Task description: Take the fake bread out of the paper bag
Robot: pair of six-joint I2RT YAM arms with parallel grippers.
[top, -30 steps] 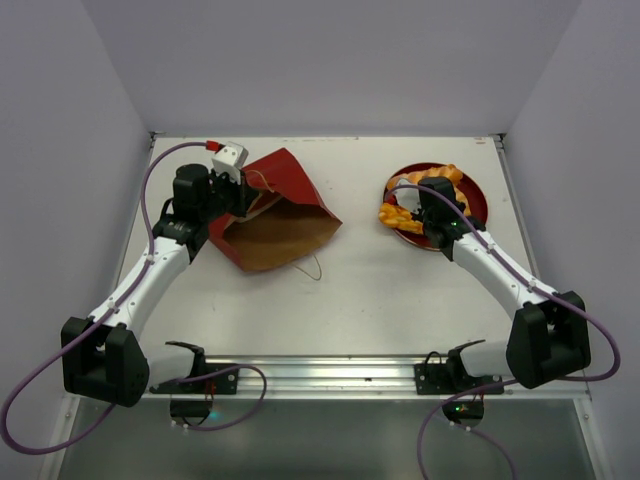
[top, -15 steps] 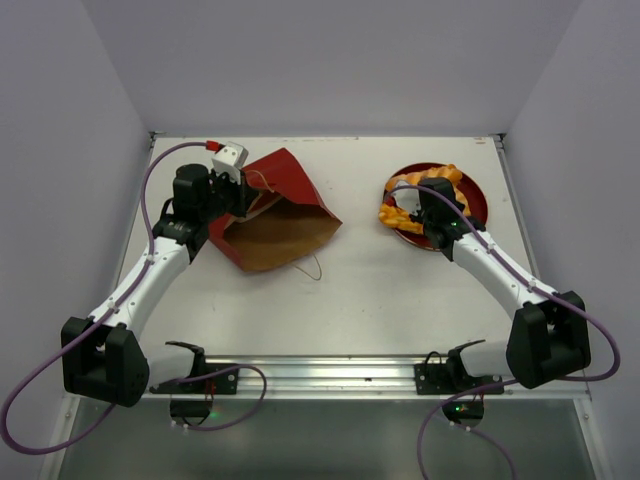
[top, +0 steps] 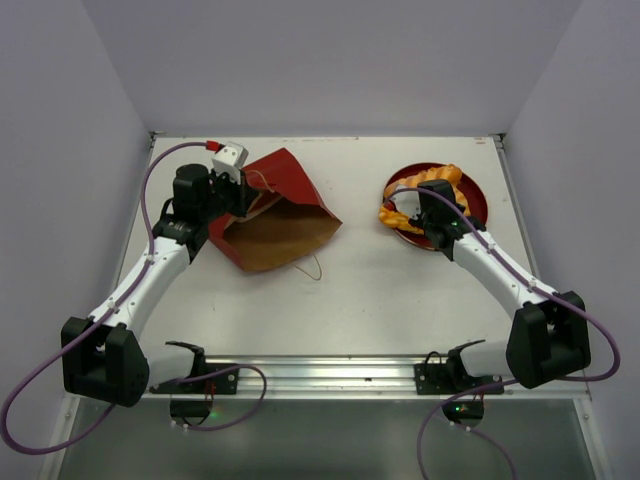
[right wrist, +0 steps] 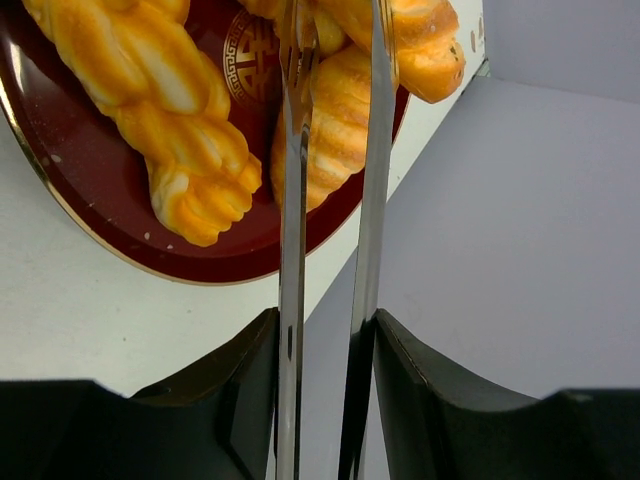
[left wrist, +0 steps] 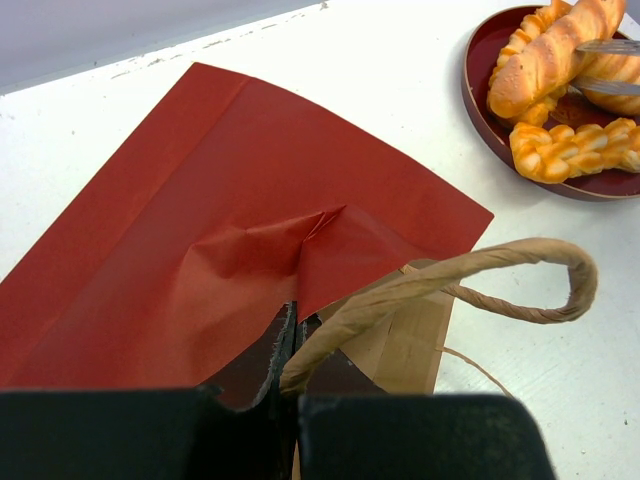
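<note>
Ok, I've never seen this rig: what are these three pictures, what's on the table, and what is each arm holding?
Two robot arms at a white table. One picture looks down from above; the other two come from cameras on each wrist. The left gripper is shut on the edge of the red paper bag with brown inside, lying on its side. The metal tongs held in the right gripper straddle a glossy orange toy roll on the round red plate; whether they pinch it is unclear.
</note>
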